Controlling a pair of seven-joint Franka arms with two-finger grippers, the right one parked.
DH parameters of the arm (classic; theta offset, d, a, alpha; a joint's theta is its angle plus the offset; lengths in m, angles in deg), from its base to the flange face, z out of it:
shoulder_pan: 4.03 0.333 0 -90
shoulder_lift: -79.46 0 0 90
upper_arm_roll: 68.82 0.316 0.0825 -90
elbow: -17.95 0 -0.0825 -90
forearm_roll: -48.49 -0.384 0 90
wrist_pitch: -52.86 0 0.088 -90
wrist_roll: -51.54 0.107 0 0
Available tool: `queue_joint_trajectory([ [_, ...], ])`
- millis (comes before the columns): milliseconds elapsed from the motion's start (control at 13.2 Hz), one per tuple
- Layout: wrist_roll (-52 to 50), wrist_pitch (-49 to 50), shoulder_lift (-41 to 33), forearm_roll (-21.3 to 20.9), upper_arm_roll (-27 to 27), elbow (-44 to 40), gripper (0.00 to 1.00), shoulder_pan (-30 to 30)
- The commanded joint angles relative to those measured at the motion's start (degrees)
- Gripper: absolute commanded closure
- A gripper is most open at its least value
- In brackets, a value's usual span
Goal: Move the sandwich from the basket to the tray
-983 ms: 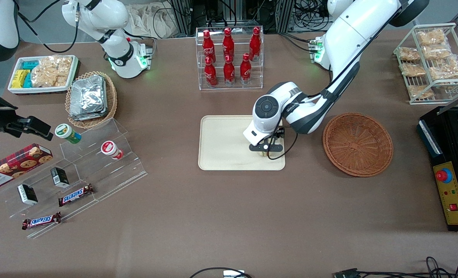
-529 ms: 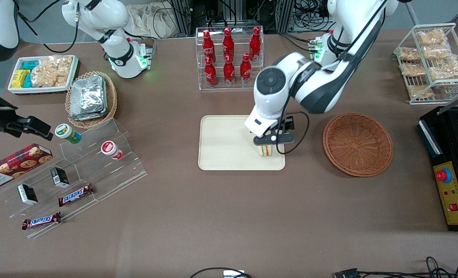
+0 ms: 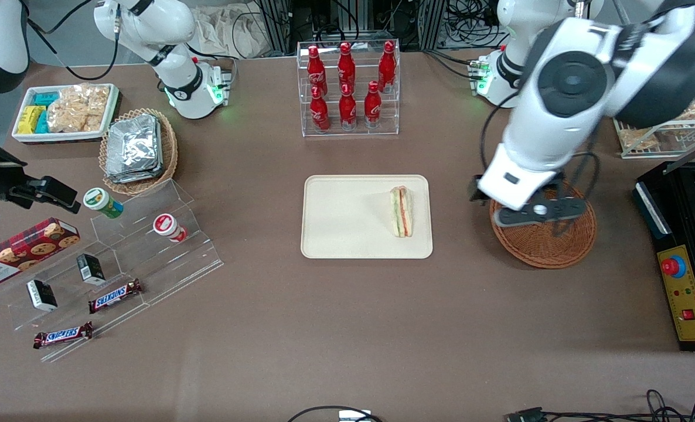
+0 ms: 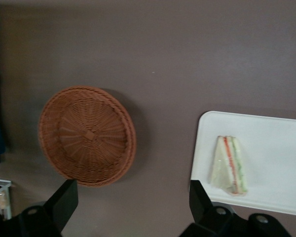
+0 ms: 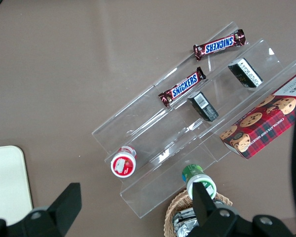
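The sandwich lies on the cream tray, near the tray edge closest to the basket, with its striped cut edge facing up. The wrist view shows the sandwich flat on the tray with nothing touching it. The reddish-brown basket holds nothing, as the wrist view of the basket confirms. My gripper hangs high above the basket's rim, well apart from the sandwich. In the wrist view the gripper is open, and only bare table shows between its fingers.
A clear rack of red bottles stands farther from the camera than the tray. A black control box with a red button sits at the working arm's end. An acrylic step stand and a foil-filled tan basket lie toward the parked arm's end.
The gripper let go of the sandwich on the tray, rose, and swung away toward the basket. The sandwich stays where it was set down.
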Motion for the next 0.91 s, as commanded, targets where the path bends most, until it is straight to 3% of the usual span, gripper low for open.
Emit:
queue_joint_trajectory([
  [0, 8.75, 2.27, -5.49, 5.46, 14.37, 1.84, 0.00, -6.10],
  [303, 14.92, -0.62, -11.37, 11.28, 24.00, 5.87, 0.00, -6.65],
  [529, 17.48, -12.64, -20.33, 11.46, 25.24, 20.88, 0.00, -5.95],
  [832, 17.39, -10.84, -18.69, 15.05, 26.99, 18.20, 0.00, -4.10],
])
